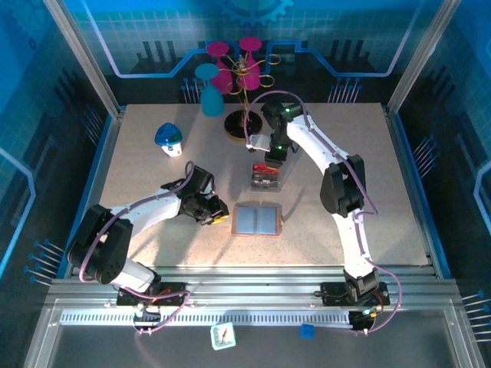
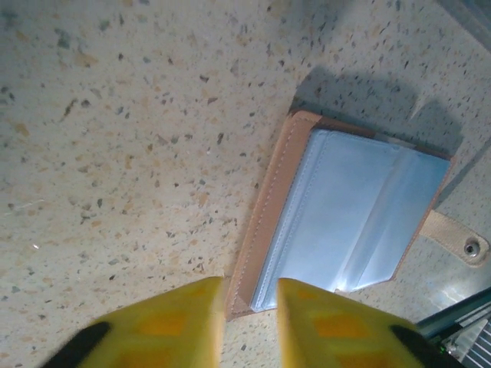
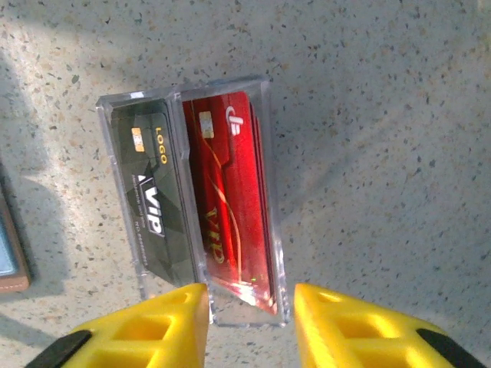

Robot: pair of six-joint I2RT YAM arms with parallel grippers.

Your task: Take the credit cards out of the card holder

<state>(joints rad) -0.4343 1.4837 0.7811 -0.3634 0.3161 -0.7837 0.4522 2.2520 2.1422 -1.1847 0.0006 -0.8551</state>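
The card holder (image 1: 257, 220) lies open and flat in the middle of the table, grey-blue pocket panels up inside a salmon-brown rim (image 2: 270, 201). My left gripper (image 1: 218, 215) is at its left edge, slightly open, with the holder's near corner showing between the yellow fingertips (image 2: 251, 326). The credit cards sit in a clear plastic box (image 1: 266, 178): a red card (image 3: 230, 199) in one compartment and a dark VIP card (image 3: 149, 201) in the other. My right gripper (image 3: 250, 318) hovers open over the end of the box with the red card, holding nothing.
A stand with pink cups (image 1: 242, 73) and a teal cup (image 1: 211, 92) are at the back of the table. A blue-and-white object (image 1: 169, 139) lies at the back left. The holder's snap strap (image 2: 460, 241) sticks out on its right side.
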